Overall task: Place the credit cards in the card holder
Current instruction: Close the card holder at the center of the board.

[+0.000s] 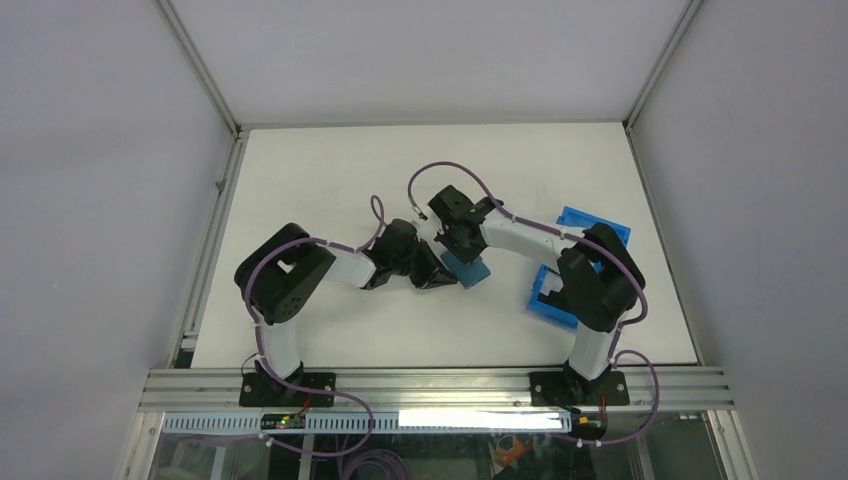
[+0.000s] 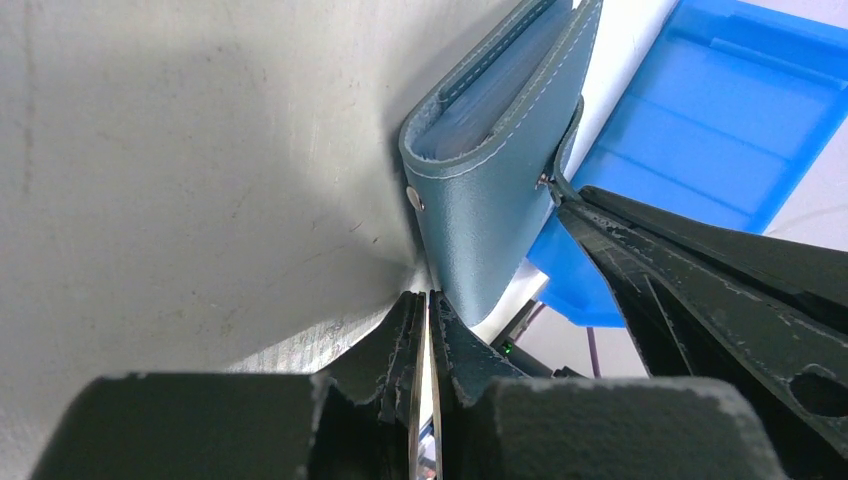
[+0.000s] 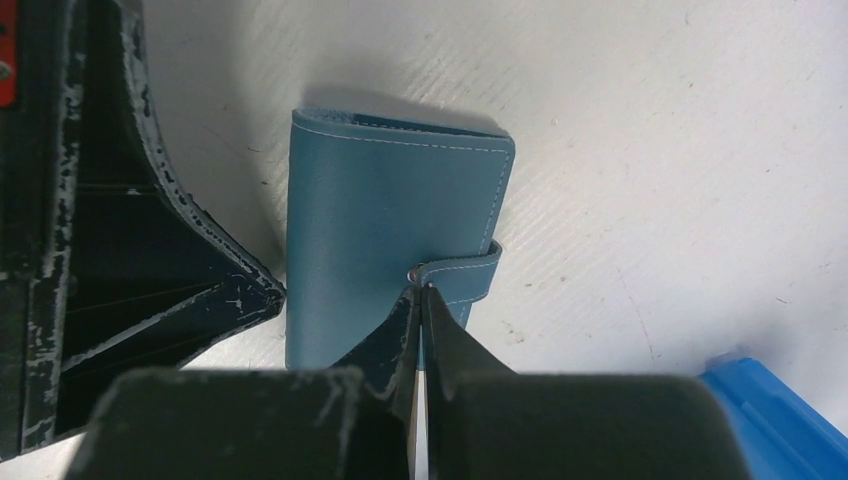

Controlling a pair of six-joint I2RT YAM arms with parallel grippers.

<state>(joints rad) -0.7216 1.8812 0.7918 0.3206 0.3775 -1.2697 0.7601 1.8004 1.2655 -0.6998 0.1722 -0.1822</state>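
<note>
Just left of the bin (image 2: pixel 700 120), as the top view has it, the holder (image 3: pixel 380 230) lies flat on the table (image 3: pixel 650 150), folded closed; it is near the bin but apart from it, with bare table between. Its tab (image 3: pixel 468 268) wraps round one long edge, the one turned toward the bin, and ends on the upper cover; a small metal stud (image 2: pixel 415 196) sits on the cover near a corner. From the left wrist, pale grey layers (image 2: pixel 480 110) show between the covers at the open end; whether they are cards or pockets I cannot tell.

The right gripper (image 3: pixel 420 290) is also left of the bin, over the holder; its jaws are pressed tight together with nothing between them, and the tips rest on the end of the tab.

The left gripper (image 2: pixel 427 300) is farther left of the bin, so that the holder lies between the two; its jaws stand almost together, only a thin slit parting them; a pale sliver shows in that slit, and I cannot tell whether it is something thin pinched there or only the table behind. Its tips touch the holder's edge on the side away from the bin, low against the table.

The right arm crosses above the bin and hides much of it in the top view.
</note>
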